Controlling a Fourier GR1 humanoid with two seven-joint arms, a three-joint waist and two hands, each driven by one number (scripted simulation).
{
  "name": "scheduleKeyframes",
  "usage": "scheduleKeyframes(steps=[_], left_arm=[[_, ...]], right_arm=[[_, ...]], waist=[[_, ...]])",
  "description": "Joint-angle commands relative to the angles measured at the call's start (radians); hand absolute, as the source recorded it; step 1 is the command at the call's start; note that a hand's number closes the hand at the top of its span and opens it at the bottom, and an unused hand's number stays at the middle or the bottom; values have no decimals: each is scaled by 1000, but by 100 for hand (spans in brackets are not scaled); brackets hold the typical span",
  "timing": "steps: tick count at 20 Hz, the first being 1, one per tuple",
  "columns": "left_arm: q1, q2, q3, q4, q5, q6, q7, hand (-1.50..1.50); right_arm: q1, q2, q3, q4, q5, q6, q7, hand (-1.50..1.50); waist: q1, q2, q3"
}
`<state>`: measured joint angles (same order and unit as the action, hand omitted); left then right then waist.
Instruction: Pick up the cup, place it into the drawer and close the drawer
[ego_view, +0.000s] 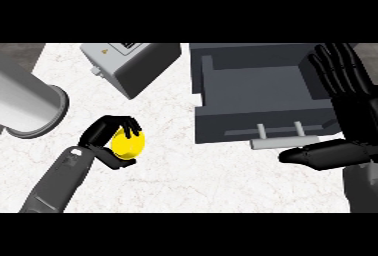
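Head view: the drawer (236, 125) is a dark grey box standing open on the pale marbled bench (192, 175), in the upper right part of the view. Its inside shows bare. A pale bar handle (284, 142) sits on two short posts on the drawer's front panel, on the side nearest the robot.

The cup (129, 144) is well to the left of the drawer, outside it, about level with the drawer's front panel. It shows as a yellow oval. The left hand (102, 135) is clasped round it: black fingers (130, 126) curl over the cup's top and the thumb comes up under its lower edge. Most of the cup's yellow face shows on the side toward the drawer. Whether the cup touches the bench cannot be told. The grey left forearm runs from this hand down to the view's lower left.

The right hand (354, 115) shows at the drawer's right side, released and holding nothing. Its fingers are straight and point up along the drawer's right wall, and its thumb points left, just below the right end of the handle.

Left of the drawer's far end stands a light grey box (129, 62) with a small panel on top. Farther left of the drawer, at the view's edge, lies a large grey cylinder (29, 107).
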<state>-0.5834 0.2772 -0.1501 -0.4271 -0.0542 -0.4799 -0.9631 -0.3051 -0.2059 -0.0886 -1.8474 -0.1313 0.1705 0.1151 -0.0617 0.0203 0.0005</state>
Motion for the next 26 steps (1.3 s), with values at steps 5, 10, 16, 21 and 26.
scheduleKeyframes(steps=[5,10,16,21,26], left_arm=[[98,-42,312,43,212,480,-78,150],[101,-135,364,24,283,360,-234,150],[15,-138,295,-86,244,314,-108,150],[-104,-205,252,-220,232,425,60,150],[-242,-243,202,-354,229,471,296,150]], right_arm=[[16,-19,-37,-6,8,-19,15,-150],[10,-17,-36,7,9,-13,5,-150],[41,-6,-26,-6,32,-21,4,-150],[78,2,-30,29,44,0,-71,-150],[18,-8,-38,9,38,-28,5,-150]], waist=[[75,-11,-5],[50,-14,-3],[61,-22,0],[66,-24,1],[69,-27,0]])
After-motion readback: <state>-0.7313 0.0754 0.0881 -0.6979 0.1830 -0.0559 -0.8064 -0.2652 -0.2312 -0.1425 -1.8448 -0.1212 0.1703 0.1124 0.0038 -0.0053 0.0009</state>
